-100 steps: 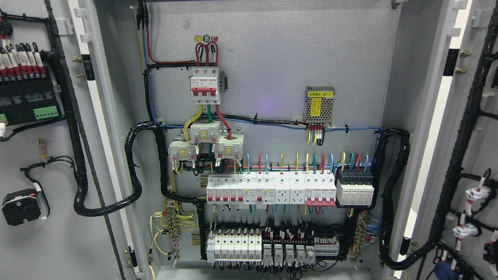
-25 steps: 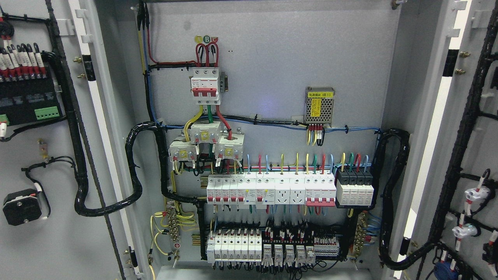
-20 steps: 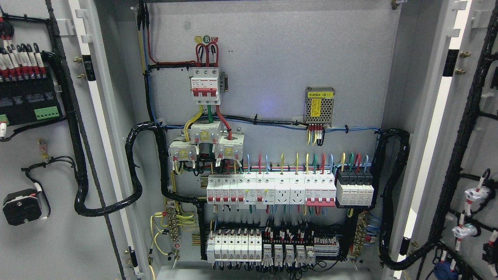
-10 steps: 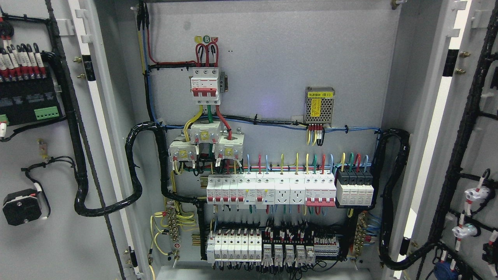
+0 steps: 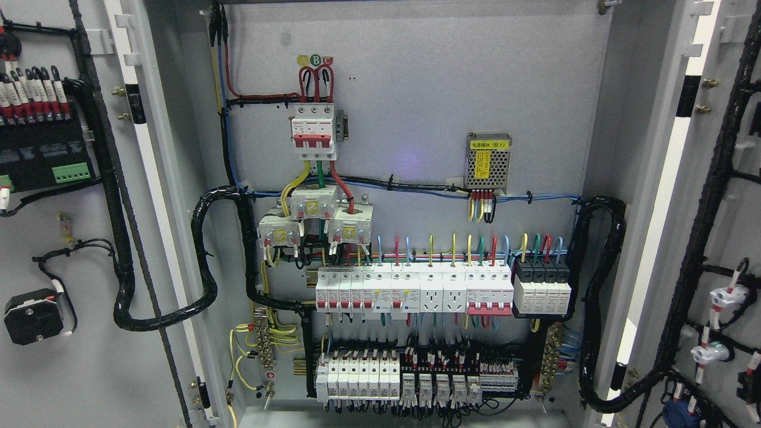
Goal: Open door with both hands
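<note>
You are looking straight into a grey cabinet (image 5: pixel 416 89) with both of its doors swung wide. The left door (image 5: pixel 71 368) fills the left edge, its inner face toward you, and the right door (image 5: pixel 737 226) does the same at the right edge. Neither robot hand is in view, so you cannot tell whether the fingers are spread or curled.

Thick black cable bundles come next: one (image 5: pixel 205 261) loops from the left door into the cabinet, another (image 5: pixel 594 309) curves down the right side (both hang in slack bends).

Across the middle of the back panel runs a long row of white switches (image 5: pixel 413 288), ending at the right in a black block (image 5: pixel 542 288). Below it sits a second, lower row of small switches and terminals (image 5: pixel 416 374).

Higher up, a white breaker with a red bar (image 5: pixel 313 131) stands above three white blocks (image 5: pixel 315 217) fed by yellow, green and red wires.

To the right, well apart, is a small metal mesh box with a yellow label (image 5: pixel 489 160).

On the left door, a black square knob back (image 5: pixel 32 316) sits near the lower edge.
</note>
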